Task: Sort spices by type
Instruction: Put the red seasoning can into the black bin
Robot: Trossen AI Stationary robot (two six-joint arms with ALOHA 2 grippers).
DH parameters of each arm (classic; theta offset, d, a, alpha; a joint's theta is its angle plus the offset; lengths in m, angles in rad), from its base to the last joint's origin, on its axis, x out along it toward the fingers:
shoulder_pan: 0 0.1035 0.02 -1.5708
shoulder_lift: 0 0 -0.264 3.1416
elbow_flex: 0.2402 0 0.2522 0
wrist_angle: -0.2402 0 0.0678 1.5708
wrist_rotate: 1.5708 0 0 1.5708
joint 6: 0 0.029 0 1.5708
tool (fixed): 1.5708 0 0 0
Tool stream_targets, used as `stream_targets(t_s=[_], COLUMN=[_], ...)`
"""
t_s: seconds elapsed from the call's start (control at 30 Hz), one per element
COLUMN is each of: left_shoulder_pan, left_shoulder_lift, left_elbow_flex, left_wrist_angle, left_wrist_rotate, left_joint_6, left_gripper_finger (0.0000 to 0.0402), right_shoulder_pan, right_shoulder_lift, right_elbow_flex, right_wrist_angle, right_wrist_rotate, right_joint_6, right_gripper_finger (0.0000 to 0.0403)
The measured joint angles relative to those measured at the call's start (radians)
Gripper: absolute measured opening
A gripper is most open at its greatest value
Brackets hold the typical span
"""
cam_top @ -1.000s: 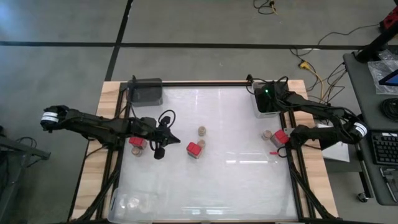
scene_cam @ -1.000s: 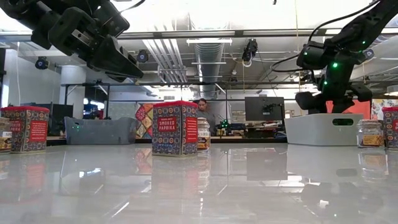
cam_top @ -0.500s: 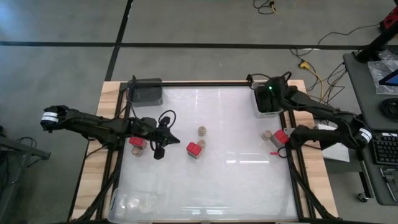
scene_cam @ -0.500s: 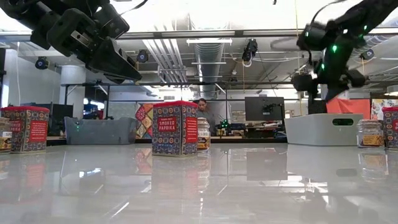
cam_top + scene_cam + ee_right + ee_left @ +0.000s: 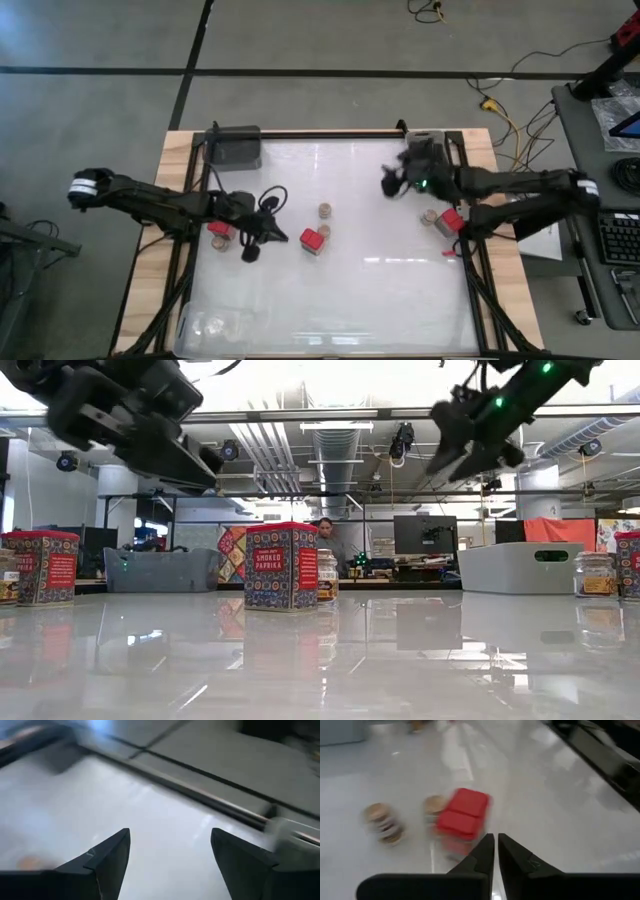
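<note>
A red spice tin (image 5: 313, 240) stands mid-table with two tan-topped jars (image 5: 325, 211) just beyond it. The left wrist view shows that tin (image 5: 464, 817) and the jars (image 5: 382, 822) ahead of the fingers. Another red tin (image 5: 219, 229) stands beside my left arm. A third tin (image 5: 450, 221) and a jar (image 5: 429, 216) stand by the right edge. My left gripper (image 5: 270, 235) (image 5: 496, 845) hovers shut, just left of the middle tin. My right gripper (image 5: 390, 183) (image 5: 170, 835) hangs open and empty, high over the far right of the table.
A dark grey bin (image 5: 233, 147) stands at the far left corner and a light grey bin (image 5: 520, 567) at the far right. A clear container (image 5: 215, 323) lies near the front left corner. A person (image 5: 325, 540) sits in the room beyond the table.
My right gripper has swung away from above the light grey bin toward the table's left and a little nearer, rising as it went. My left gripper has stayed in place and turned slightly.
</note>
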Motion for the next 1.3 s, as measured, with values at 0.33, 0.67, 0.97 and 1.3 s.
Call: stream_targets(t_s=[0.33,0.67,0.97,1.3], left_shoulder_pan=[-0.005,0.032,0.044,0.045], left_shoulder_lift=[0.121,0.352,0.497,0.571], left_elbow_flex=[0.146,0.36,0.471,0.497], left_wrist_angle=[-0.112,-0.256,-0.336,-0.336], left_wrist_rotate=[0.029,0.028,0.03,0.023], left_joint_6=[0.118,0.272,0.339,0.34], left_gripper_finger=[0.0155,0.03,0.0303,0.029], right_shoulder_pan=[0.306,0.423,0.494,0.507], right_shoulder_lift=[0.127,0.227,0.309,0.33], right_elbow_flex=[0.058,0.157,0.209,0.213], right_wrist_angle=[0.103,0.095,0.096,0.093], right_wrist_rotate=[0.063,0.08,0.08,0.08], right_joint_6=[-0.021,-0.019,-0.017,-0.009], right_gripper_finger=[0.0279,0.0277,0.0278,0.0272])
